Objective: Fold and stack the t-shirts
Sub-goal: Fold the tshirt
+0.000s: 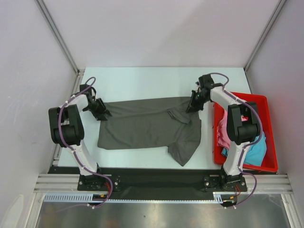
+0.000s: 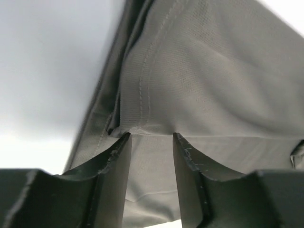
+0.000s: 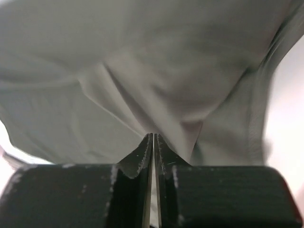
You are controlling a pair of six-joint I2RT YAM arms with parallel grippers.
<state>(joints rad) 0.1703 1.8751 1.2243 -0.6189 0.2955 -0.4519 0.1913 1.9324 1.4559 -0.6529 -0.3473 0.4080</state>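
The dark charcoal-grey t-shirt (image 1: 147,128) lies spread across the middle of the table, with one sleeve flopped toward the near edge. My left gripper (image 1: 102,113) is at its far left corner. In the left wrist view the left gripper (image 2: 151,135) stands open, its tips against a hemmed fold of the shirt (image 2: 213,71). My right gripper (image 1: 192,107) is at the shirt's far right corner. In the right wrist view the right gripper (image 3: 153,135) is shut, and creases of the shirt (image 3: 142,61) run into its tips. A pink t-shirt (image 1: 222,133) and a turquoise-blue t-shirt (image 1: 254,152) lie in the tray.
A red plastic tray (image 1: 271,142) sits at the table's right side, under the right arm. White walls and metal frame posts enclose the table on the left, back and right. A black strip runs along the near edge at the arm bases.
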